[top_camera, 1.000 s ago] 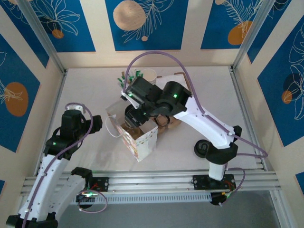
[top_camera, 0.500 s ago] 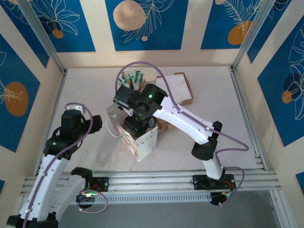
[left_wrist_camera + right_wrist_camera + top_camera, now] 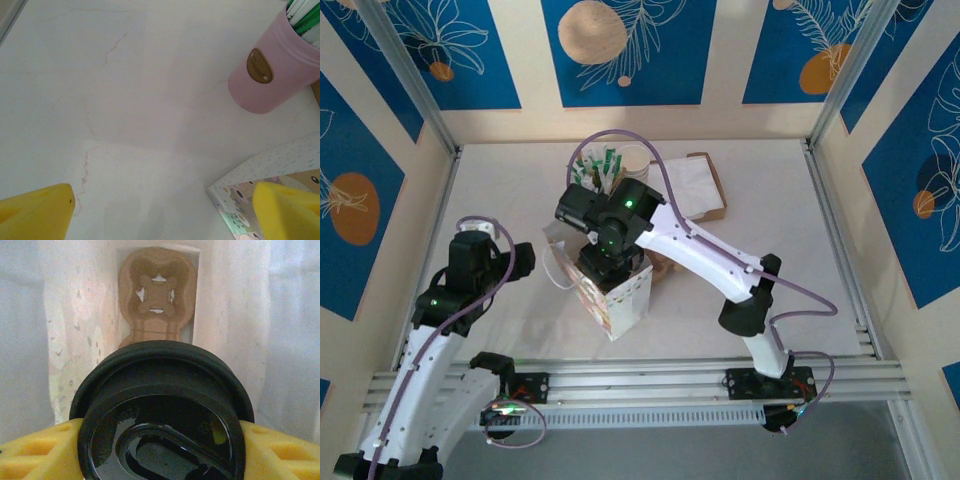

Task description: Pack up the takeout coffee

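Note:
The takeout coffee's black lid sits between the yellow fingers of my right gripper, which is shut on the cup; the cup body is hidden under the lid. Below it I look down into the white patterned paper bag, with a brown cardboard cup carrier on its floor. In the top view the right wrist hangs over the open bag. My left gripper stands open above bare table just left of the bag's corner, holding nothing.
A pink holder of green and white sticks stands behind the bag, also visible from above. A white cup stack and a brown box of napkins lie at the back. Enclosure walls surround the table.
The right arm was already over the bag and lowered the coffee into its opening. The left arm stayed where it was.

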Tool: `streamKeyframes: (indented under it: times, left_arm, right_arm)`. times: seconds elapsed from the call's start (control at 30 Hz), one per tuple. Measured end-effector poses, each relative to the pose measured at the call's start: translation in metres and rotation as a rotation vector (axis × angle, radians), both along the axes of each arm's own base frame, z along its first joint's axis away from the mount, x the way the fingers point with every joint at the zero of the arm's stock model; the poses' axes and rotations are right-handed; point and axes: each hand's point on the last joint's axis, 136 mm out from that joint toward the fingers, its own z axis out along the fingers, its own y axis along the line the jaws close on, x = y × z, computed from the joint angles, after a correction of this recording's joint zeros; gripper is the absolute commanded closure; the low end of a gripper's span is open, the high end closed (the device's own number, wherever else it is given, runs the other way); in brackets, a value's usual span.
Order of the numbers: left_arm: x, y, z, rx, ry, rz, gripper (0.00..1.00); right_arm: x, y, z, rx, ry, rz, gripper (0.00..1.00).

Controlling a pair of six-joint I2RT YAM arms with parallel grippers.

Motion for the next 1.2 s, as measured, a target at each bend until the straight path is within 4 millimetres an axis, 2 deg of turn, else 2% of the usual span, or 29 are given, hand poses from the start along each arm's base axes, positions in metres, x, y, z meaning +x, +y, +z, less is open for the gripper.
streamKeyframes:
  times: [1.2]
  left_arm:
    - [0.0, 0.0, 0.0, -0.001, 0.0, 0.0, 0.08]
  right_arm:
    - [0.002, -0.001, -0.056, -0.109, 0.059, -0.103, 0.44]
